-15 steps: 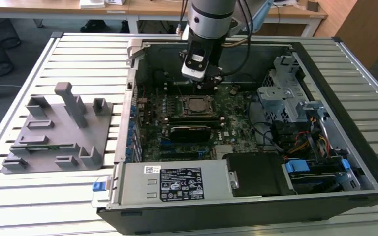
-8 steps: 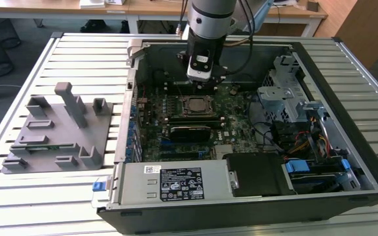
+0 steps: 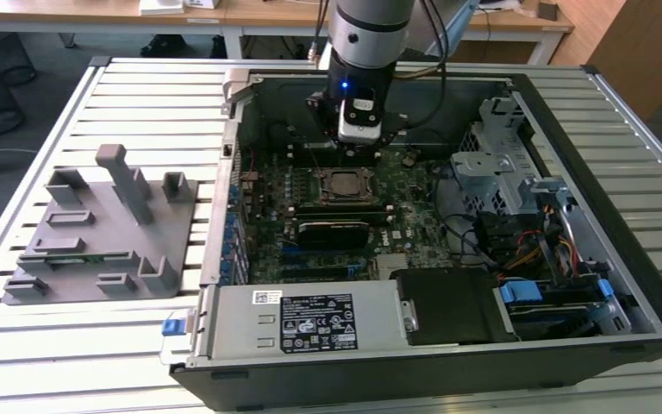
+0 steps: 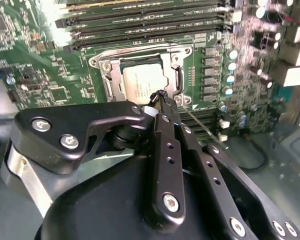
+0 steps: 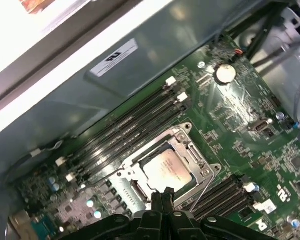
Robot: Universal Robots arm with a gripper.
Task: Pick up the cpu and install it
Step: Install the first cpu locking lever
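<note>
While the cpu (image 5: 167, 167) sits in its socket frame (image 5: 191, 146), claw (image 5: 162, 197) pinched closed, empty, nearby, memory slots (image 5: 132, 122) flanking.

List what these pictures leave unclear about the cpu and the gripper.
1. Exterior view: the cpu is too small to tell whether it lies flat.
2. Second wrist view: the gripper covers one corner of the cpu, so whether they touch cannot be judged.
3. First wrist view: the gripper hides part of the socket frame along the edge nearest to it.
</note>
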